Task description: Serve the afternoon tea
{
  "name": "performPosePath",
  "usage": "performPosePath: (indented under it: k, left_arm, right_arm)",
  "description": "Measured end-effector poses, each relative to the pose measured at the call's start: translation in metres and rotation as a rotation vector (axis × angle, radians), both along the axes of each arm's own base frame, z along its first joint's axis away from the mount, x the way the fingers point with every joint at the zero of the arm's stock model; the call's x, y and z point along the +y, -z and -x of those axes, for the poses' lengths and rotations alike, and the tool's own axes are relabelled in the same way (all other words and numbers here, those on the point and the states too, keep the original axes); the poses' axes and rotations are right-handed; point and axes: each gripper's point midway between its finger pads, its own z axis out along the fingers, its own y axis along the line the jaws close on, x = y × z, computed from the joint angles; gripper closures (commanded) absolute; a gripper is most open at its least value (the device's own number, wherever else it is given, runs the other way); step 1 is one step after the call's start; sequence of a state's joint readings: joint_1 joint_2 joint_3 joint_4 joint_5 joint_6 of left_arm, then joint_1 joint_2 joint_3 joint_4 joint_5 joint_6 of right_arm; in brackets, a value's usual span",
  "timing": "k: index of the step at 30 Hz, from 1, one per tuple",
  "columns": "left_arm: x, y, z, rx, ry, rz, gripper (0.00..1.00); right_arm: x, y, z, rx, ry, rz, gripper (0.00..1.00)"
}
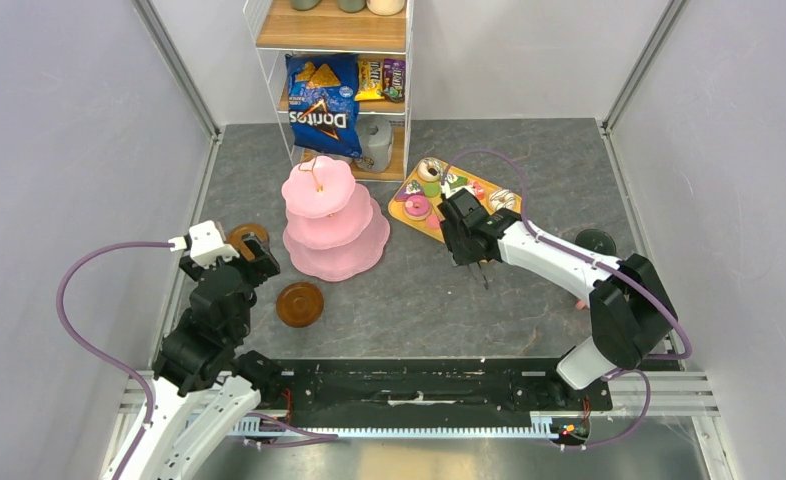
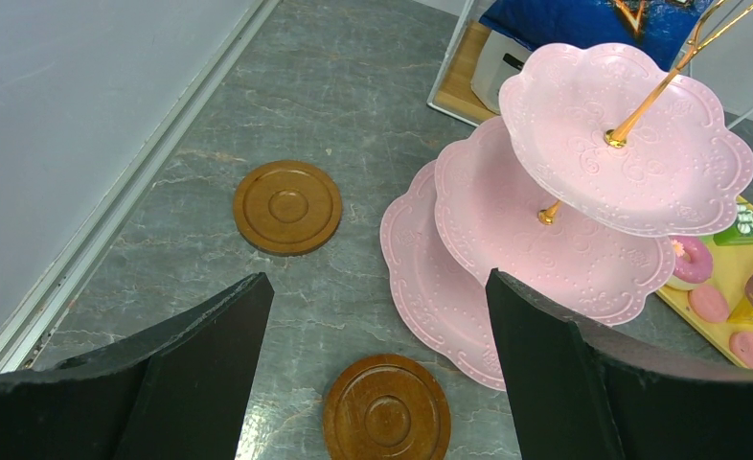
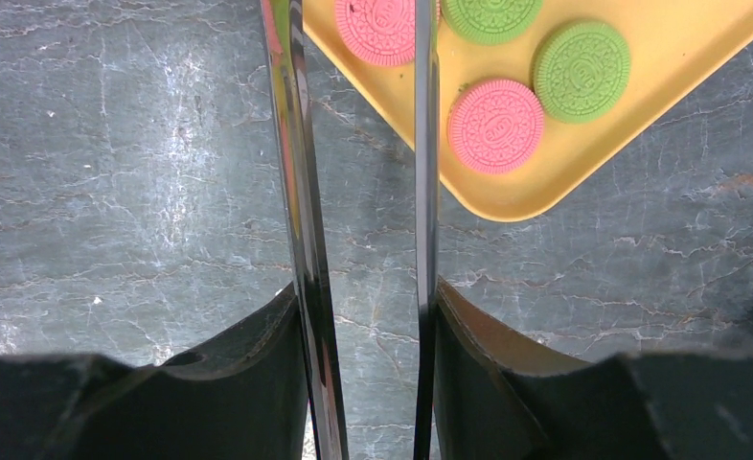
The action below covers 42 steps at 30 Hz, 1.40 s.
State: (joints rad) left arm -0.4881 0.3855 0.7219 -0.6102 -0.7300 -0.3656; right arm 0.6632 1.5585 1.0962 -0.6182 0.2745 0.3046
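Step in hand, as we read it: loading treats onto the stand (image 1: 334,250). Nothing placed yet, all 3 tiers bare in the left wrist view.

Right end effector (image 3: 365,307) is clenched on the metal tongs (image 3: 301,240). Both blades run btwn its fingers w/ a gap btwn them, aimed at a corner of the yellow tray (image 3: 674,53), which sits just right of the stand. A pink macaron (image 3: 495,126) and a green macaron (image 3: 581,72) lie by that corner. The tong tips leave the top of the wrist view, so we can't tell if they touch anything.

Left end effector (image 2: 377,278) is released, jaws wide, nothing in it, hovering near-left of the stand. Below it lie the far saucer (image 2: 287,206), left of the stand, and the near saucer (image 2: 387,412), just in front of the stand. Both are flat on the worktop (image 1: 419,300). Mugs not clearly seen.

Next move, our call:
- Bring the tong tips astride one macaron.
- Squeeze just enough to pinch it, since flat discs slip easily.
- Lift and carry it over to a tier, keeping clear of the stand's gold centre rod.
- The left arm likely handles saucers and mugs later.
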Motion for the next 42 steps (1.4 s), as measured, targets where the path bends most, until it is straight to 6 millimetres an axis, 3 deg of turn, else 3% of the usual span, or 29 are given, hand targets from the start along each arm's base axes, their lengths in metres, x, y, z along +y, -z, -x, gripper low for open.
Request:
performPosePath:
  k: [13,20,42]
  left_arm:
    - [0.0,-0.001,0.0,-0.004,0.0,0.002,0.1]
    - [0.001,-0.003,0.002,-0.017,0.0,0.009,0.1]
    - [0.001,-0.003,0.002,-0.017,0.002,0.01,0.1]
  right_arm:
    - [-0.01,-0.008,0.01,0.018,0.026,0.002,0.51]
    - [-0.019,-0.009,0.014,0.032,0.047,0.022,0.56]
    - [0.017,0.009,0.006,0.102,0.011,-0.093,0.57]
